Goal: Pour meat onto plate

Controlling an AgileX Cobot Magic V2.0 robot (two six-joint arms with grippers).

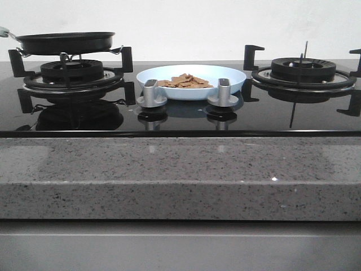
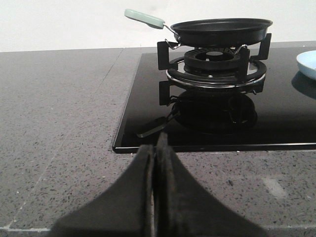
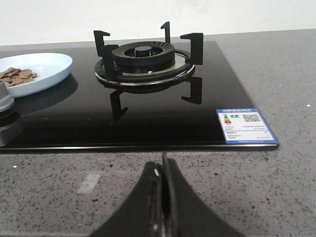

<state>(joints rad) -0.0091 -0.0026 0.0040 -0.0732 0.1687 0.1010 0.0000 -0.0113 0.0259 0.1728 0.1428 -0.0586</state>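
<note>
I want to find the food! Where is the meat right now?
The meat is heaped in the pale-blue plate, in the middle of the stove between the two burners, just behind the two silver knobs in the front view.

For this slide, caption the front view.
Meat heaped on the plate between burners; frying pan on the left burner.

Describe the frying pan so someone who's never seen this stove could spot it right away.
On the black glass stovetop, look to the left burner. The black round frying pan sits on its grate, with a pale green handle; the right burner is bare.
</note>
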